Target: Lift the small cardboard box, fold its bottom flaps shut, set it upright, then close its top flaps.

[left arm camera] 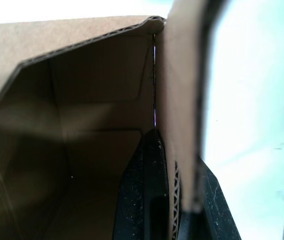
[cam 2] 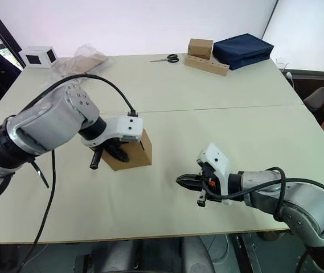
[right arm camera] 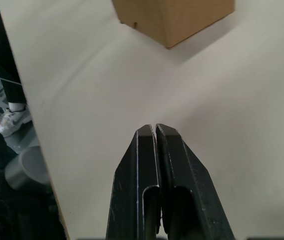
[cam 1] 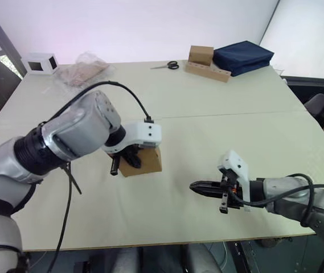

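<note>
Small cardboard box [cam 2: 132, 153], plain brown, rests on the pale table [cam 2: 218, 96] left of centre, well inside every table edge. Left gripper [cam 1: 128, 158] meets the box at its near-left end; in the left wrist view one black finger [left arm camera: 144, 195] lies inside the open carton and the other outside, so the pair is clamped on one cardboard wall [left arm camera: 181, 125], whose corrugated edge shows between them. The flaps cannot be told apart from the walls in these views. Right gripper [cam 2: 185, 181] hovers low over bare table to the right of the box, well apart from it, its tip aimed toward the box; the right wrist view shows its two fingers pressed together with nothing between them. Open tabletop separates the two grippers and continues to the near edge and the right edge. Along the far edge, well apart from the work area: scissors [cam 2: 165, 58], a brown box on a holed strip [cam 2: 205, 57], a dark blue folded cloth [cam 2: 243, 50], a crumpled clear bag [cam 2: 82, 61], and a white box with a dark window [cam 2: 38, 57] at the far-left corner.
</note>
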